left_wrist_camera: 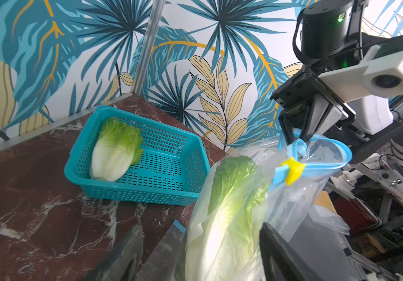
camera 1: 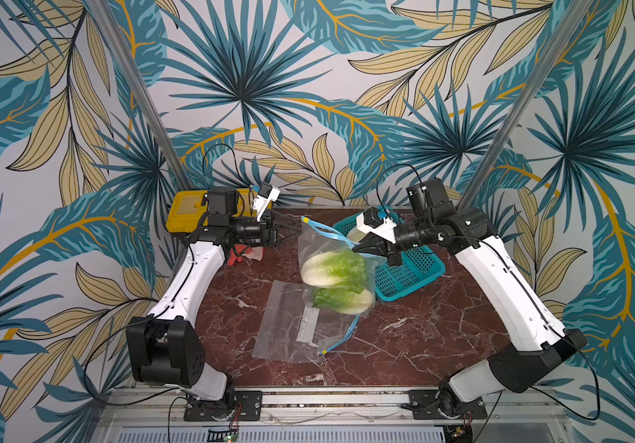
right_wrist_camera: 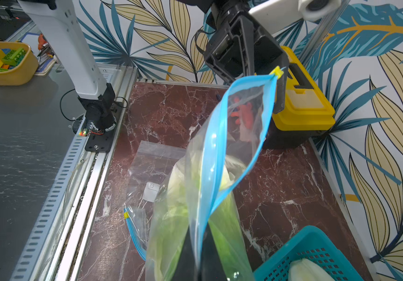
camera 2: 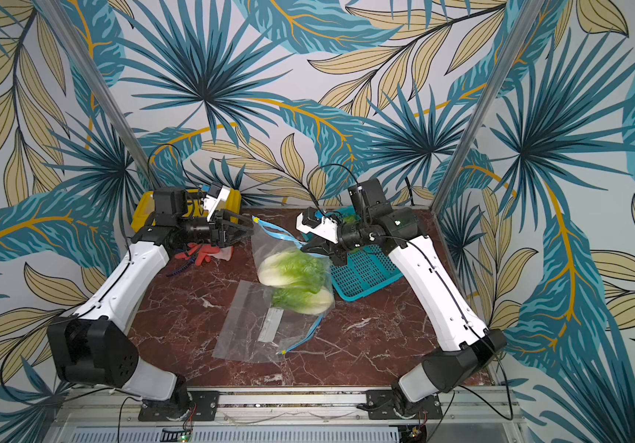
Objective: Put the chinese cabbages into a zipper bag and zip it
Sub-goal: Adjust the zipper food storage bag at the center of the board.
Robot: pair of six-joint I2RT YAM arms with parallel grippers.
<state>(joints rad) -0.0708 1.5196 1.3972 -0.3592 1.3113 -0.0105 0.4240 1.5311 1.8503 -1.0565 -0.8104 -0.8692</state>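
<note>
Clenching the zipper bag (camera 1: 311,245) by its rim, right hand (camera 1: 357,249) faces released left hand (camera 1: 295,230) across the mouth.

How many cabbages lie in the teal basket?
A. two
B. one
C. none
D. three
B: the left wrist view shows the whole basket with a single cabbage lying in it.
</note>
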